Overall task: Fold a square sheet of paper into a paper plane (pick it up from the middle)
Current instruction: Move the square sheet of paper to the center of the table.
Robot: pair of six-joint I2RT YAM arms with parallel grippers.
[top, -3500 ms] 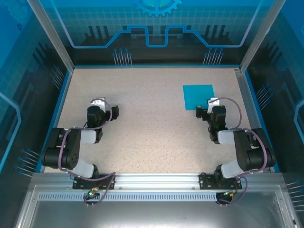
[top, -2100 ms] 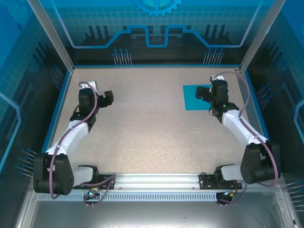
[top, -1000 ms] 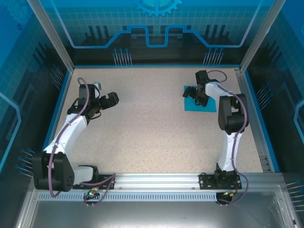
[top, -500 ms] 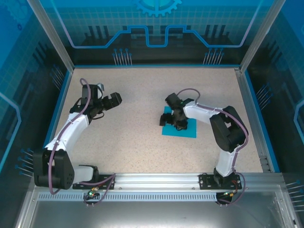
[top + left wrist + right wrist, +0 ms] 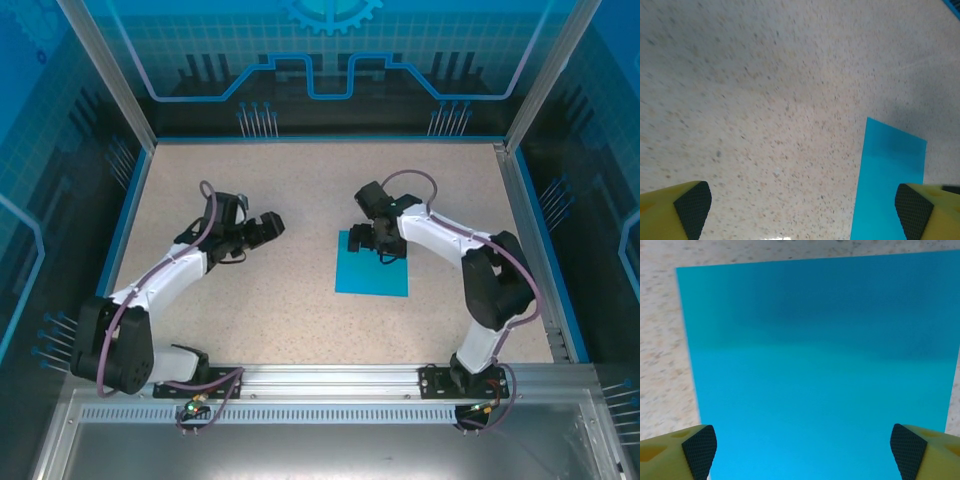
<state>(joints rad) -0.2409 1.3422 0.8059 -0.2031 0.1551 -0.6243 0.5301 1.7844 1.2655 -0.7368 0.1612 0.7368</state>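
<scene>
The sheet of paper (image 5: 373, 268) lies flat on the bench (image 5: 300, 320), just below the right jaws, which stand wide apart and hold nothing. It is square, so no long axis. The left jaws, also released, are well apart from it.

- You are getting bright, even overhead light in the top view, casting soft shadows on the table (image 5: 300, 320).
- Your left wrist picture is blurring at its top left.
- A dim shadow band is crossing the square sheet of paper (image 5: 820, 390) in your right wrist view.
</scene>
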